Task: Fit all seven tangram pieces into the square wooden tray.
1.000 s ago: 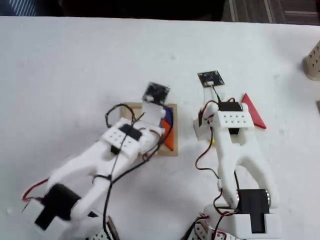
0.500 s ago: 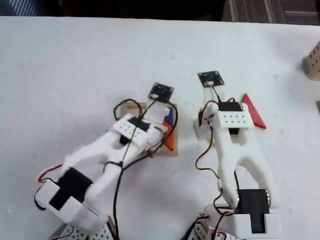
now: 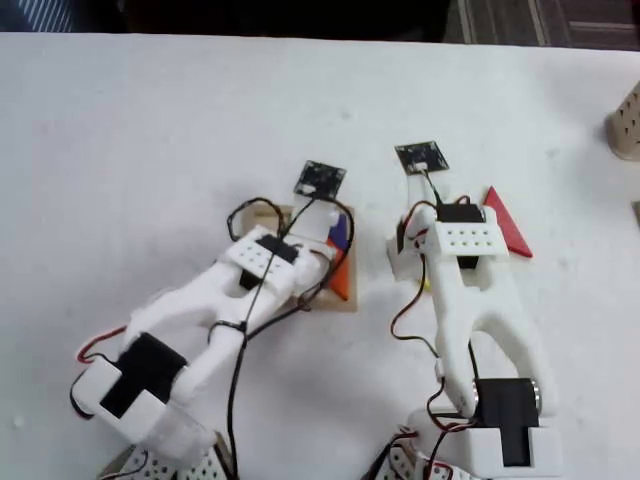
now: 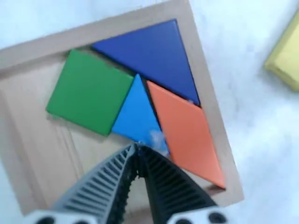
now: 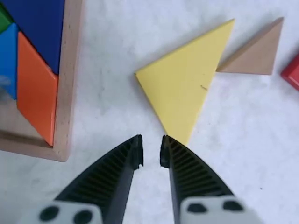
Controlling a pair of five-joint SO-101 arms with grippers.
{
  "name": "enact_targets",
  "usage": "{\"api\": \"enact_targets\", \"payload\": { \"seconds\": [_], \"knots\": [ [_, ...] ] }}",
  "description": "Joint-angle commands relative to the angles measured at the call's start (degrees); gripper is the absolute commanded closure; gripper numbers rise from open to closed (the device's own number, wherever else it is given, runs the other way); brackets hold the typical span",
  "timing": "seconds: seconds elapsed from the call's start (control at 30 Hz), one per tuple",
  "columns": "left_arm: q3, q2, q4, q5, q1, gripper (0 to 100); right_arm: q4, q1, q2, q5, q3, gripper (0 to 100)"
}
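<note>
Since a second ago, the left arm has been swung to the right above the square wooden tray [image 4: 206,93], with its elbow drawn slightly away from the near edge of the table [image 3: 150,120]. Over the last half second hardly any shift is seen, and the right arm has been kept in place.

Four pieces are seated in the tray. A large blue triangle [image 4: 154,56] is set into one corner, with a long side against the rim. A green square [image 4: 88,93] is laid beside it, slightly tilted. A light blue triangle [image 4: 138,116] is wedged between the square and an orange parallelogram [image 4: 187,135], which is pressed along the same rim as the blue triangle. Bare wood is shown across the remaining floor of the tray.

The left gripper [image 4: 138,150] is held over the tray with its jaws closed together, nothing caught between them, and the tips are placed at the middle of a side of the light blue triangle.

Outside the tray, a yellow triangle [image 5: 187,88] is lying flat on the table near the rim. A plain wood-coloured triangle [image 5: 254,53] is touching one of its sides. A red triangle [image 3: 508,225] is lying farther out, just beside the right arm's wrist.

The right gripper [image 5: 151,151] is held above bare table, just beside the nearest corner of the yellow triangle, with its jaws parted by a narrow slit and nothing between them.

A pale perforated block [image 3: 628,125] is seen at the table's right edge in the high view.
</note>
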Motion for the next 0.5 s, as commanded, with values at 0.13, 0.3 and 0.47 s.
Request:
{"api": "enact_targets", "payload": {
  "seconds": [0.13,0.3,0.47],
  "knots": [
    [0.2,-1.1,-3.3,2.2,0.9,98,-0.8,0.2,-0.7,0.0,-0.4,93.5],
    [0.1,-2.7,0.1,2.1,1.0,98,-0.8,0.2,-0.7,0.0,-0.4,93.5],
    [4.4,-10.4,1.3,2.1,1.1,98,-0.8,0.2,-0.7,0.0,-0.4,93.5]
  ]
}}
